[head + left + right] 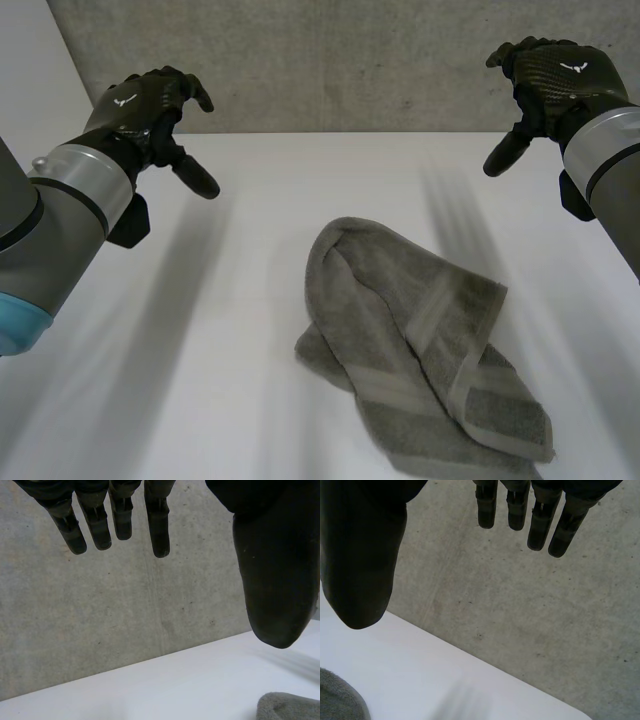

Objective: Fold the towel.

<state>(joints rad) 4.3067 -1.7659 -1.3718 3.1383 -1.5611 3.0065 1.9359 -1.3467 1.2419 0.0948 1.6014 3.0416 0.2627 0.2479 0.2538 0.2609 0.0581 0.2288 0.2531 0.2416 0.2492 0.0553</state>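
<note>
A grey towel (420, 350) lies crumpled and loosely doubled over on the white table (250, 300), right of the middle and toward the near edge. My left hand (150, 105) hovers high at the far left, open, fingers (115, 520) relaxed and holding nothing. My right hand (555, 80) hovers high at the far right, likewise open and empty, with its fingers (540, 520) slightly curled. Both hands are well apart from the towel. A rounded edge of the towel (290, 706) lies below the left thumb, and another bit of towel (340, 700) lies below the right thumb.
A grey concrete wall (340, 60) rises behind the table's far edge. Bare white tabletop surrounds the towel on the left and at the back.
</note>
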